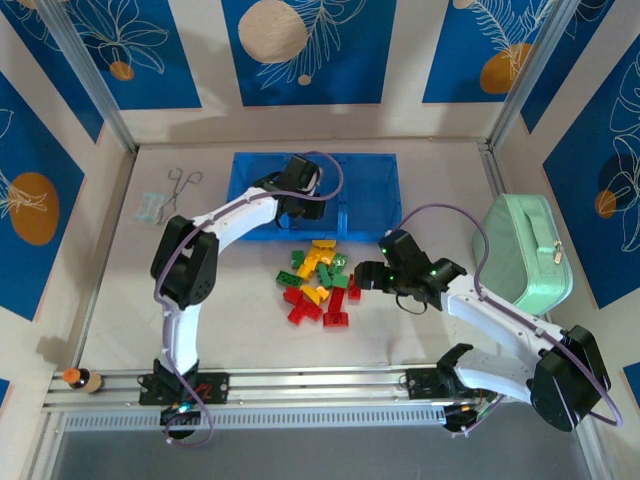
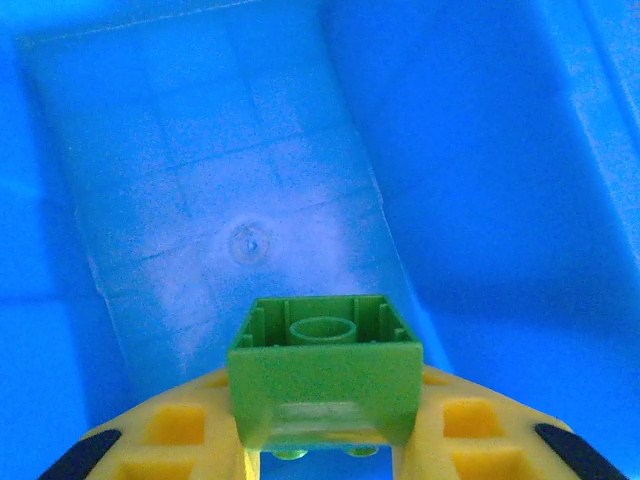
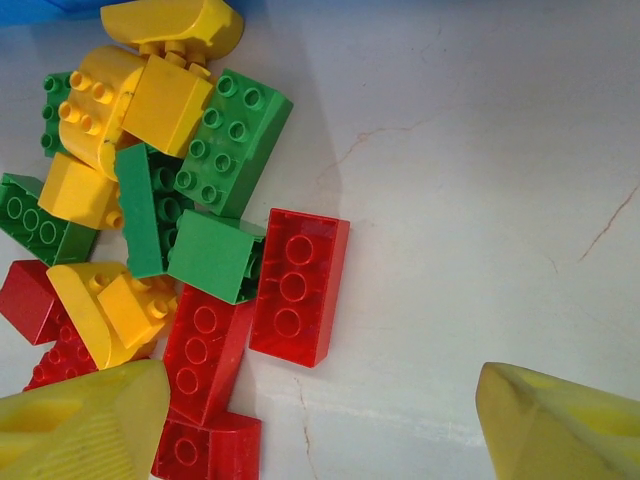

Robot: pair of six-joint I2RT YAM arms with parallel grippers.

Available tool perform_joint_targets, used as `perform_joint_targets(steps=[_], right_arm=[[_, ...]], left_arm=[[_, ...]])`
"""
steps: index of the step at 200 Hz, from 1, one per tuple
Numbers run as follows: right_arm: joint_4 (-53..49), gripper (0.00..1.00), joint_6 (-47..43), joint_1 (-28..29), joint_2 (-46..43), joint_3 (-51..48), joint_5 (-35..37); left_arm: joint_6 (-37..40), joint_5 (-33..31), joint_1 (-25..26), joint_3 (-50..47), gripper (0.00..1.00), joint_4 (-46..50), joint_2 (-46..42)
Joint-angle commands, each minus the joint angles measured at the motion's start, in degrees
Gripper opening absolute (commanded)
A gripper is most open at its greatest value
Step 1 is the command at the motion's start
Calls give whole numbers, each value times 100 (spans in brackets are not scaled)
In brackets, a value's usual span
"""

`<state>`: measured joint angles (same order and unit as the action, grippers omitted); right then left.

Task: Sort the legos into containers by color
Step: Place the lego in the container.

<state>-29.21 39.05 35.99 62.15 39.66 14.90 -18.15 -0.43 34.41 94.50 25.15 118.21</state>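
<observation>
One green brick point(image 2: 325, 375) is pinched between the yellow fingers point(image 2: 170, 432) of the left gripper point(image 1: 303, 208), studs down and hollow underside toward the wrist camera. It hangs above the floor of the tray point(image 1: 370, 190), roughly at the middle of the tray's length and close to its front wall. I cannot tell which compartment lies under it.

The other legos point(image 1: 318, 285) lie in a loose heap on the table point(image 1: 240, 330), just in front of the tray and slightly toward its right half. Red, green and yellow bricks are mixed there, several leaning on or lying over one another. In the right wrist view a long red brick point(image 3: 298, 285) lies flat at the heap's edge, studs down, touching a green one beside it.

The right gripper point(image 3: 320, 430) hovers over the table in front of the tray's right end, just beside the heap. Its jaws stand wide apart with nothing between them.

Right of the tray, well apart from it, sits a mint-green zippered case point(image 1: 525, 250). Left of the tray lie metal forceps point(image 1: 181, 186).
</observation>
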Motion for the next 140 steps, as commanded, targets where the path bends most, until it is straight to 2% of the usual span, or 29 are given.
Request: perform_joint_targets(steps=[1,140], right_arm=[[-90,81,-24,-41,59,64,-144],[-97,81,-46,-57,170,104,-225]], left_arm=[[-118,34,51,304,25,147,264],[-403,-715,46,1001,26,294,1124]])
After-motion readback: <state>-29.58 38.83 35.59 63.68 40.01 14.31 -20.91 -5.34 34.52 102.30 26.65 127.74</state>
